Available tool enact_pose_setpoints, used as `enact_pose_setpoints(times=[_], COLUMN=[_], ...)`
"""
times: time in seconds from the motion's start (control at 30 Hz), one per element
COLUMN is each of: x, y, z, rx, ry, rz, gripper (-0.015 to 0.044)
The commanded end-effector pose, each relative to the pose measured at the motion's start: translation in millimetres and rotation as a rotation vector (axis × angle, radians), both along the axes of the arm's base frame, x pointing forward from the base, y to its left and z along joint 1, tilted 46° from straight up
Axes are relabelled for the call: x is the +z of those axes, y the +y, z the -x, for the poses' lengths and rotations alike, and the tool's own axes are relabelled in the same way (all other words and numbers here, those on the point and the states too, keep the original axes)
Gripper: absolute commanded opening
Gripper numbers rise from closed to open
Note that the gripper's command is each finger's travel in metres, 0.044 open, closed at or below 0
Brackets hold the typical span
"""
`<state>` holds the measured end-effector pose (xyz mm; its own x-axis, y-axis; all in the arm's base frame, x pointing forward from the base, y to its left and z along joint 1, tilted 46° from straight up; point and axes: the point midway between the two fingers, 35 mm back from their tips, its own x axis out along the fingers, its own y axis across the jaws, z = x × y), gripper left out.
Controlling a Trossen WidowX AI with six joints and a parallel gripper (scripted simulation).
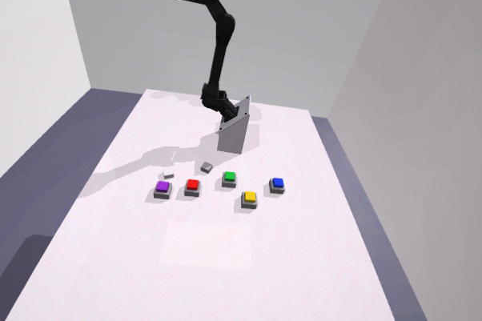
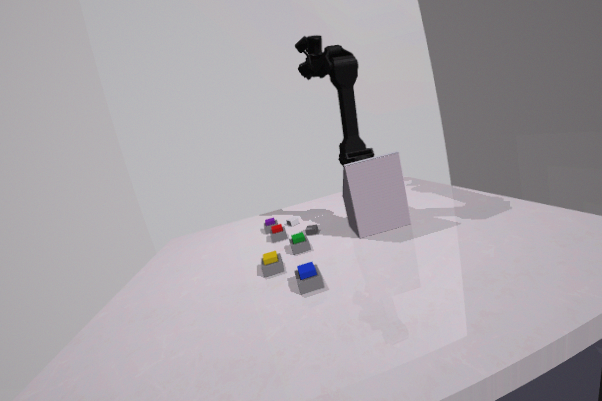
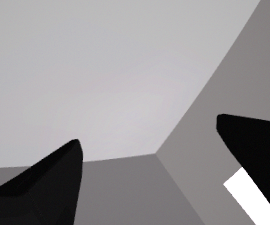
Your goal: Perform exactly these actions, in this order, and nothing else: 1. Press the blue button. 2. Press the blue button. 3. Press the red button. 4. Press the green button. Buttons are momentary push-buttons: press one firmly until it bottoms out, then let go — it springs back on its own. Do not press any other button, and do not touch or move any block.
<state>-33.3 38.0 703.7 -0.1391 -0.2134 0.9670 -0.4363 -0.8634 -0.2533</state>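
My gripper [image 2: 302, 57] [image 3: 151, 135] is open and empty, raised high above the table and far from the buttons; in the top view it is partly cut off at the top left. The blue button [image 1: 278, 182] [image 2: 307, 270] is at the right of the group in the top view. The green button [image 1: 230, 176] [image 2: 298, 238] is in the middle, nearer the arm's base. The red button [image 1: 192, 184] [image 2: 277, 229] is left of the green one. All three caps stand raised on grey housings. The wrist view shows no button.
A yellow button [image 1: 250, 196] [image 2: 270, 257] stands between blue and green, farther from the base. A purple button [image 1: 162, 186] [image 2: 270, 221] is left of red. A white block [image 1: 168, 174] [image 2: 293, 222] and a grey block [image 1: 206, 167] [image 2: 312, 230] lie behind them, toward the grey pedestal [image 1: 232, 139] [image 2: 379, 199].
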Motion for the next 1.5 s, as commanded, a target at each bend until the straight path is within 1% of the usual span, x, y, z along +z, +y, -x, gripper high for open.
enact_pose_setpoints(times=[0.0,0.07,0.13,0.17,0.33,0.57,0.77,0.93,1.1,1.27,1.47], x=[-0.5,-4.0,-7.8,-9.7,-20.8,-58.1,-102.5,-146.7,-196.6,-250.4,-318.1], y=[-2.4,-25.4,-72.2,-86.9,-140.3,-221.9,-264.4,-281.3,-282.0,-267.9,-234.6], z=[-0.3,-4.3,-17.1,-22.6,-49.6,-122.5,-195.8,-259.6,-322.3,-379.7,-437.6], rx=[0.016,0.141,0.311,0.363,0.555,0.889,1.120,1.274,1.390,1.463,1.492], ry=[0.001,0.004,-0.009,-0.014,-0.037,-0.091,-0.142,-0.188,-0.236,-0.284,-0.339], rz=[-0.006,-0.057,-0.158,-0.191,-0.322,-0.587,-0.821,-1.025,-1.237,-1.454,-1.712], gripper=[0.0400,0.0400,0.0400,0.0400,0.0400,0.0400,0.0400,0.0400,0.0400,0.0400,0.0400])
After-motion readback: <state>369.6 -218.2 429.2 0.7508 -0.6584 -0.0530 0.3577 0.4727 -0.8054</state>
